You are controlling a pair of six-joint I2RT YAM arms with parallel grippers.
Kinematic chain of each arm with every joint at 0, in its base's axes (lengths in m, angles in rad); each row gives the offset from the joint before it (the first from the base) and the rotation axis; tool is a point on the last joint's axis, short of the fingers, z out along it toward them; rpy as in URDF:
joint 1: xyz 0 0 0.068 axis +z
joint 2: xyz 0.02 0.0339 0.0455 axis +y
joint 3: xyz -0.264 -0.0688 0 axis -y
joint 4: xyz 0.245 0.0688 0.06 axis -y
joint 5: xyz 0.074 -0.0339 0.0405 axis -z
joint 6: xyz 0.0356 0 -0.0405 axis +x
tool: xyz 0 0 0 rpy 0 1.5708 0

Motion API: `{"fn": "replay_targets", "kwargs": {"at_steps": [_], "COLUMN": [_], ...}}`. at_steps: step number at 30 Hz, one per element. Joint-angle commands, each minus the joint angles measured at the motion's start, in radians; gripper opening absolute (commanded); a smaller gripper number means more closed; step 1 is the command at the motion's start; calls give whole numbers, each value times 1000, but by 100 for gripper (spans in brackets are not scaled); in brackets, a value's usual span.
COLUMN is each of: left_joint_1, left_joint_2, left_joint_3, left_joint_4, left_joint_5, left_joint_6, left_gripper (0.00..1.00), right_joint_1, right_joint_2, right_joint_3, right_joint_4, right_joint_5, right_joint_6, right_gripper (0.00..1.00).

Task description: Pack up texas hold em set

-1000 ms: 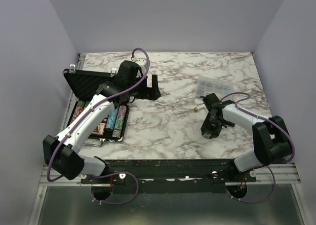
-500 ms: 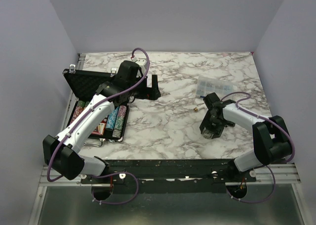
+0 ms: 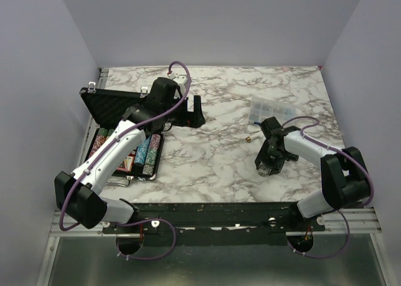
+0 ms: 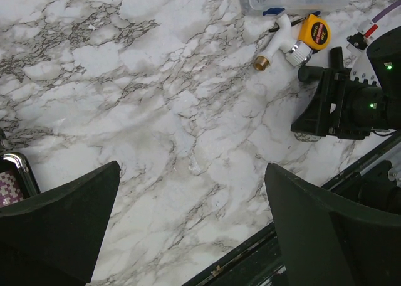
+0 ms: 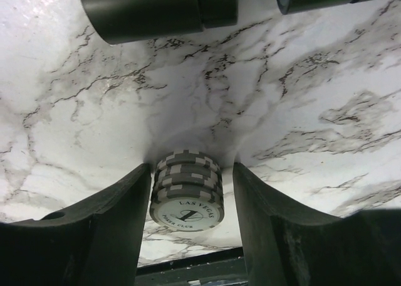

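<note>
One stack of about four grey-and-white poker chips (image 5: 187, 189) stands on the marble table (image 5: 313, 79), well apart from the one open black case (image 3: 109, 104). The right gripper (image 5: 191, 173) straddles it half-open, with a slit beside one finger. The left gripper (image 4: 188, 236) gapes wide and empty.

White arms (image 3: 113, 151), black joints (image 3: 78, 201), purple cables (image 3: 185, 73).

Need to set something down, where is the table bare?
Bare: the marble between the black case and the right gripper, and along the back wall. Crowded: far right, with clear box, tape measure, white fitting.
</note>
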Motion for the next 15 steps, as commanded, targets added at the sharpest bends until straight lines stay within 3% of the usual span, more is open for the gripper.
{"fn": "replay_targets", "kwargs": {"at_steps": [1,15], "left_joint_1": [-5,-5], "left_joint_2": [8,8], "left_joint_3": [-11,-12], "left_joint_4": [19,19], "left_joint_5": [25,28], "left_joint_6": [-8,-6], "left_gripper": [98,98], "right_joint_1": [-6,-1], "right_joint_2": [32,36], "right_joint_3": [-8,-35], "right_joint_4": [25,65], "right_joint_5": [5,-79], "right_joint_6": [-20,-21], "right_gripper": [60,54]}}
